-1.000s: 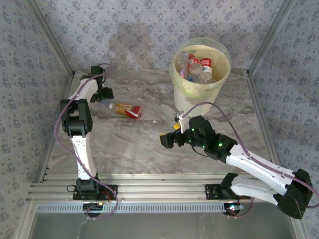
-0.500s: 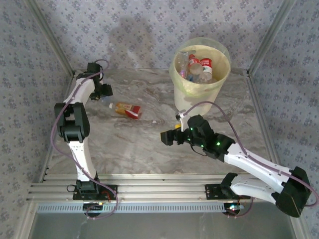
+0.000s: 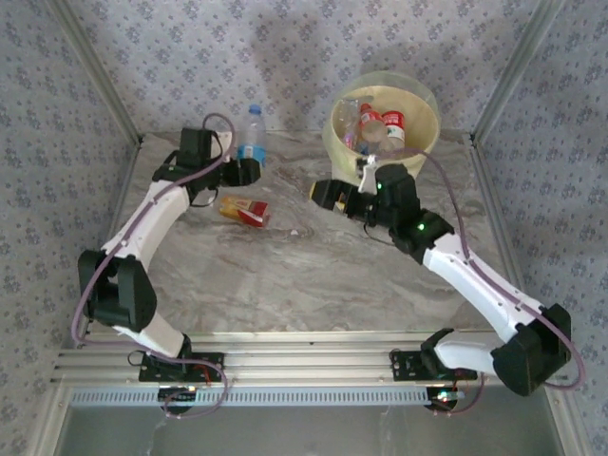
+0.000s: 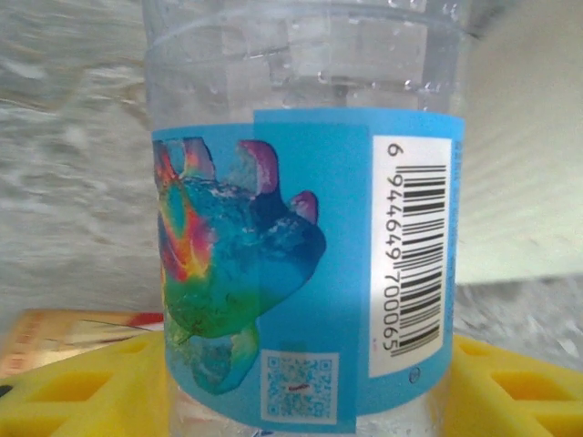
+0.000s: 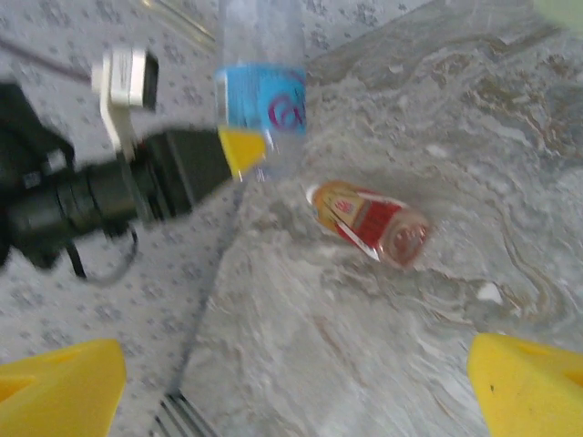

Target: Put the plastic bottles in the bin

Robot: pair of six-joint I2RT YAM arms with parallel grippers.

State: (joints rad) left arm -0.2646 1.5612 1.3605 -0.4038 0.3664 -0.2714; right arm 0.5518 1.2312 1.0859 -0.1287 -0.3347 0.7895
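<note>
My left gripper (image 3: 249, 169) is shut on a clear bottle with a blue label (image 3: 252, 133), held upright above the table's far left. In the left wrist view that blue label (image 4: 310, 264) stands close up between my yellow pads (image 4: 82, 391). A red-and-orange labelled bottle (image 3: 244, 210) lies on its side on the table just below it. My right gripper (image 3: 321, 193) hangs open in front of the pale-yellow bin (image 3: 427, 128), which holds several bottles (image 3: 391, 128). The right wrist view has the blue bottle (image 5: 262, 100), the lying red bottle (image 5: 369, 218) and nothing between my open right gripper (image 5: 291, 391).
The marble-patterned table (image 3: 285, 275) is walled by patterned panels and metal frame posts (image 3: 95, 76). The bin stands at the far right, partly behind my right arm (image 3: 456, 266). A small white scrap (image 5: 488, 292) lies on the table near the red bottle.
My left arm has lifted the blue-labelled bottle off the far-left table and swung it right and up. My right arm has moved from mid-table toward the bin's front, still open.
</note>
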